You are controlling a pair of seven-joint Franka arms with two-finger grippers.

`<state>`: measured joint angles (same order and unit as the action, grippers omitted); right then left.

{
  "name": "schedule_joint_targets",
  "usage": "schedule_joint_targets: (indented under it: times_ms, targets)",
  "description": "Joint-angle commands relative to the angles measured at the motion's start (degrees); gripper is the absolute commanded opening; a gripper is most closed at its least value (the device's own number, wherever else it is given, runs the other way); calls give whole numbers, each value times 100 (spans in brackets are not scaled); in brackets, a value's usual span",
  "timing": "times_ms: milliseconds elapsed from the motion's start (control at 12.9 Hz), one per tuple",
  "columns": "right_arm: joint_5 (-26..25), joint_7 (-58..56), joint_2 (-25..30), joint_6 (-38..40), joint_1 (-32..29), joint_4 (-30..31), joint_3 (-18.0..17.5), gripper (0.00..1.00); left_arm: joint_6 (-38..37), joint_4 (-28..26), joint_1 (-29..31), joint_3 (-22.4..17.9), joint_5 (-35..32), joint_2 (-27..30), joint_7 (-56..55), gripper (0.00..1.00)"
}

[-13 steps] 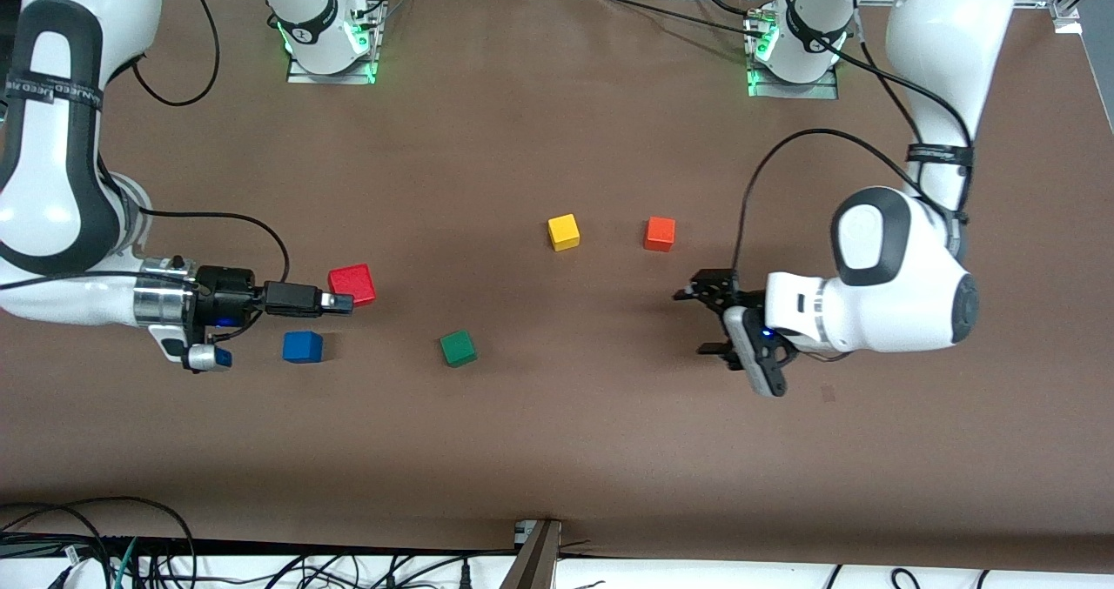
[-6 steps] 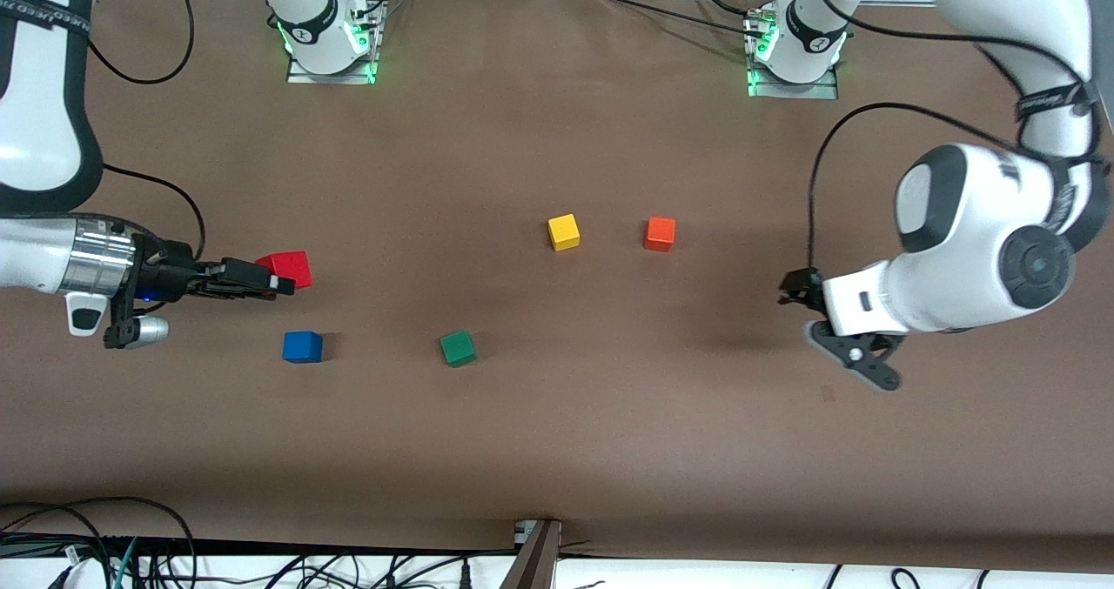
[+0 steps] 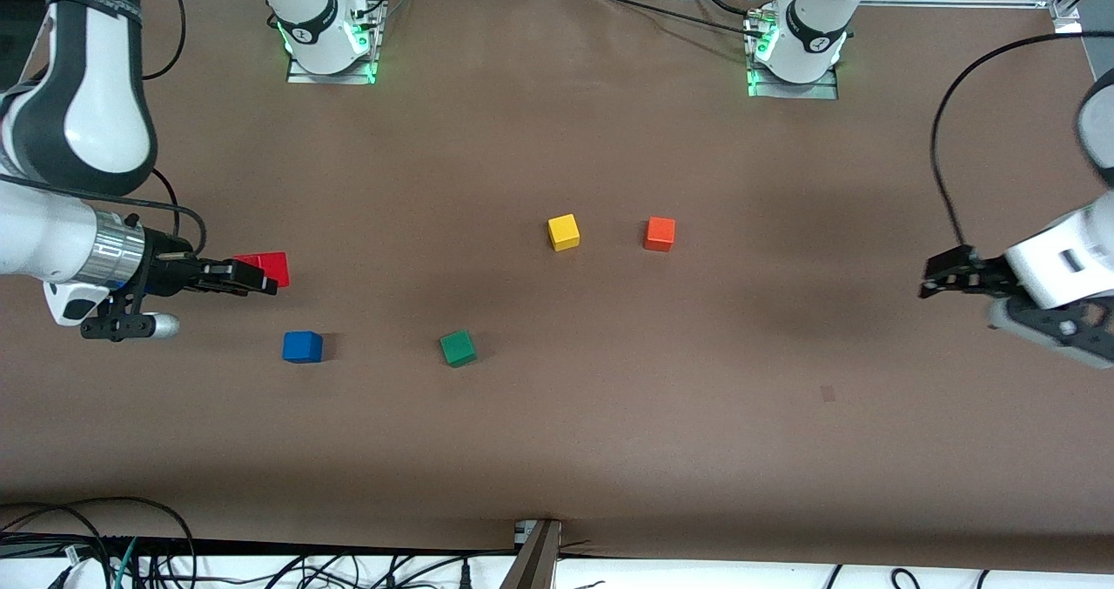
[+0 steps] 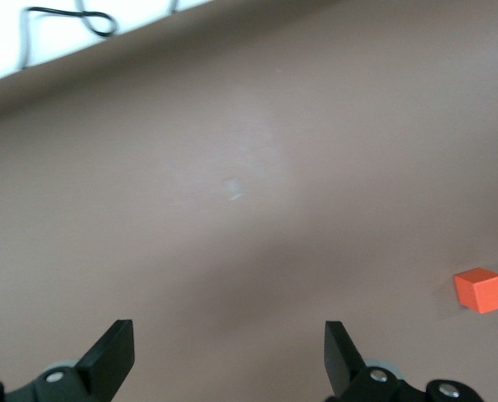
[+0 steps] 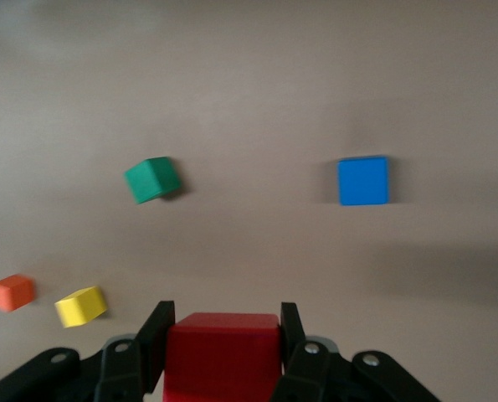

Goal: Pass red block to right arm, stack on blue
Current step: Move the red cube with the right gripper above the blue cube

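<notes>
My right gripper (image 3: 264, 281) is shut on the red block (image 3: 273, 267) and holds it above the bare table, close to the blue cube (image 3: 302, 346) but not over it. In the right wrist view the red block (image 5: 223, 352) sits squarely between the two black fingers (image 5: 158, 328), and the blue cube (image 5: 363, 180) lies on the table ahead. My left gripper (image 3: 933, 277) is open and empty, up over the left arm's end of the table. Its open fingertips (image 4: 115, 345) show over bare table in the left wrist view.
A green cube (image 3: 458, 347) lies beside the blue cube, toward the table's middle. A yellow cube (image 3: 564, 231) and an orange cube (image 3: 660, 233) lie side by side at mid-table, farther from the front camera. The orange cube (image 4: 481, 290) also shows in the left wrist view.
My right gripper has carried the red block toward the right arm's end of the table. My left arm has pulled back toward its own end, with its gripper open.
</notes>
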<state>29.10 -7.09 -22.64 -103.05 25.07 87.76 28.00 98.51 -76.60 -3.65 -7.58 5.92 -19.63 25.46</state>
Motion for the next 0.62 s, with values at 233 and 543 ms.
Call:
schedule_joint_targets:
  times_ms: [233, 543]
  targets:
    - [-800, 120, 198, -1145, 296, 653, 13, 15, -593, -944, 83, 107, -284, 1092, -1547, 100]
    - [-844, 50, 461, -2111, 446, 1452, 12, 15, -1105, -839, 57, 292, -284, 1101, -1957, 100]
